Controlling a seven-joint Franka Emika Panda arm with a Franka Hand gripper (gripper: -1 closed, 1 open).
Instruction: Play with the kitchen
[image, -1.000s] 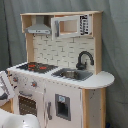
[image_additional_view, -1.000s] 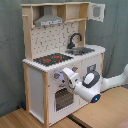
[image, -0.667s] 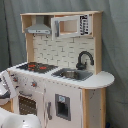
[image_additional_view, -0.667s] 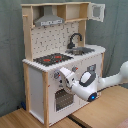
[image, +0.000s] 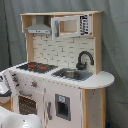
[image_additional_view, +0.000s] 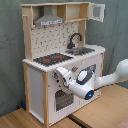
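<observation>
Right now my tool (image_additional_view: 61, 76) sits against the front of the kitchen (image_additional_view: 60, 55), just under its red-ringed hob (image_additional_view: 50, 59) and above the oven door (image_additional_view: 62, 100); I cannot tell whether it is open or gripping anything

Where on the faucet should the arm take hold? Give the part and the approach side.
Probably the arched neck of the black faucet, reached from the front, across the sink. The neck is slim, stands upright and curves clear of the pegboard back, so a grip can close across it.
</observation>
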